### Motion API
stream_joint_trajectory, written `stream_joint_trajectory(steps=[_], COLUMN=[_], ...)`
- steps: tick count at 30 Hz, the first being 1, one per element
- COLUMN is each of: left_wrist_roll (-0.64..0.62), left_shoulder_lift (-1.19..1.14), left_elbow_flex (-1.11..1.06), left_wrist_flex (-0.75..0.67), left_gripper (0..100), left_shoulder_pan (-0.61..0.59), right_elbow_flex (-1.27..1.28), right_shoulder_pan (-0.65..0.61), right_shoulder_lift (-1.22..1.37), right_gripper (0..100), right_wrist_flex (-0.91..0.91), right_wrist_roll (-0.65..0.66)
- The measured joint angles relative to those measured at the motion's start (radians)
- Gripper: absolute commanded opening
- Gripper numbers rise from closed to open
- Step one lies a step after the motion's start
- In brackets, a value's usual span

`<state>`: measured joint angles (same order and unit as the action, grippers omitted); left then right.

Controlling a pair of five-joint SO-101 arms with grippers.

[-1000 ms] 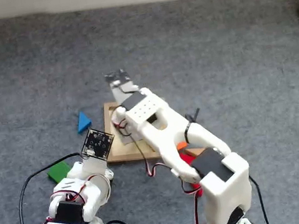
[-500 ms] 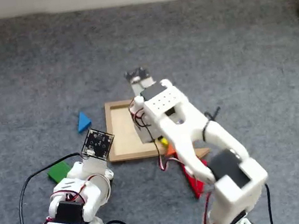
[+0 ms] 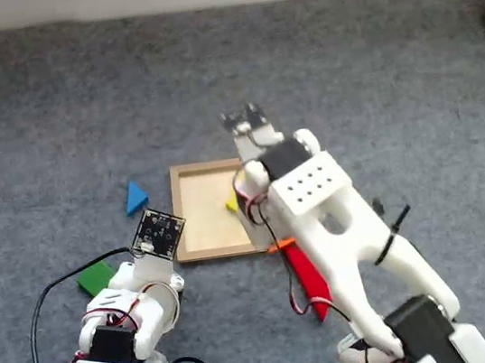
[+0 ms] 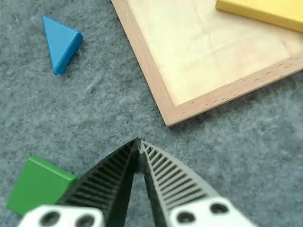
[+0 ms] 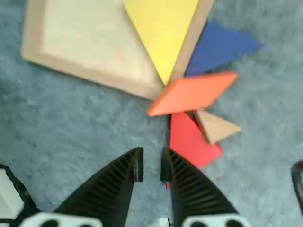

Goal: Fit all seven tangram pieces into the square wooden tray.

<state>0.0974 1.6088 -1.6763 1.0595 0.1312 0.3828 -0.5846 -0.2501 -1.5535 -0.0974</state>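
The square wooden tray [image 3: 202, 215] lies mid-table with a yellow triangle [image 3: 231, 203] in it by its right wall. My right gripper [image 3: 245, 115] hangs beyond the tray's near right corner, its arm crossing the tray's right side. In the right wrist view that gripper [image 5: 151, 158] is slightly open and empty above the carpet. Beyond it lie the orange parallelogram [image 5: 191, 92], red piece [image 5: 189, 139], small tan triangle [image 5: 215, 126] and dark blue triangle [image 5: 218, 45]. My left gripper [image 4: 138, 143] is shut and empty, near the tray's corner [image 4: 168, 116].
A light blue triangle [image 3: 135, 197] lies left of the tray, and a green piece [image 3: 95, 278] sits by the left arm's base. Grey carpet spreads open to the far side and right. A black cable [image 3: 50, 297] loops at the left.
The right arm has swung rightward across the tray, uncovering the tray floor and the yellow triangle. The left arm has not moved.
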Motion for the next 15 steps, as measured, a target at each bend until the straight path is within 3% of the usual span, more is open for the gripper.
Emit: stream_joint_trajectory(steps=[8, 15], left_wrist_roll=[0.0, 0.0], left_shoulder_lift=[0.0, 0.0], left_elbow_flex=[0.0, 0.0], left_wrist_flex=[0.0, 0.0], left_gripper=[1, 1], left_shoulder_pan=[0.0, 0.0], right_elbow_flex=[0.396, 0.509], right_shoulder_pan=[0.0, 0.0], right_shoulder_lift=[-0.19, -0.152], right_gripper=[32.0, 36.9], right_wrist_flex=[0.189, 0.322], right_wrist_roll=[0.0, -0.061])
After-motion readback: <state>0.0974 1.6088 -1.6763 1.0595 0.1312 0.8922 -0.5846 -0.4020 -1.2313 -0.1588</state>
